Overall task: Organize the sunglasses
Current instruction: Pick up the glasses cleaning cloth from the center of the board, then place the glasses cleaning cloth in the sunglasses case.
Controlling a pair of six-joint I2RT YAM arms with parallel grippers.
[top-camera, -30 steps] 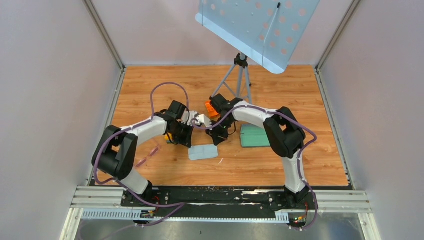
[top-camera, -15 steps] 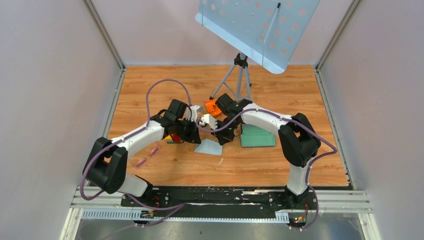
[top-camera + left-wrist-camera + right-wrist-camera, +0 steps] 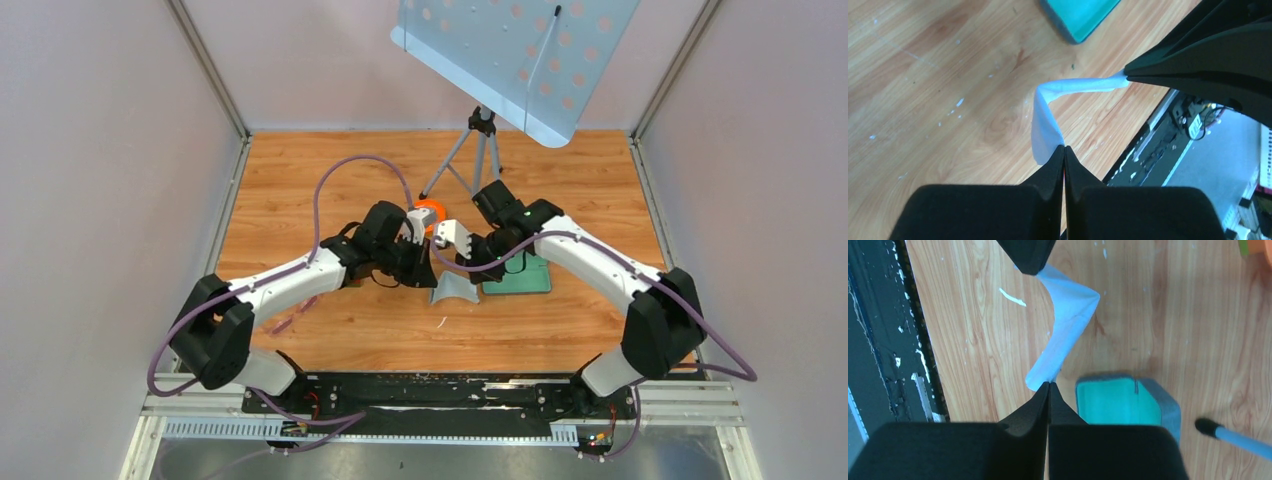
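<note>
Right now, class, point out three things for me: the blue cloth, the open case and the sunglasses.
blue cloth (image 3: 1073, 310), right wrist view, on its folded middle.
open case (image 3: 1113, 402), right wrist view, on its green inside.
sunglasses (image 3: 286, 321), top external view, on the faint pink frame.

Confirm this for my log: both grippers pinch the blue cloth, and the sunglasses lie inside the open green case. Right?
Not quite. The sunglasses are not in the case; the top external view shows them on the table beside the left arm. The rest holds: the left gripper and right gripper both pinch the blue cloth, and the case lies open.
</note>
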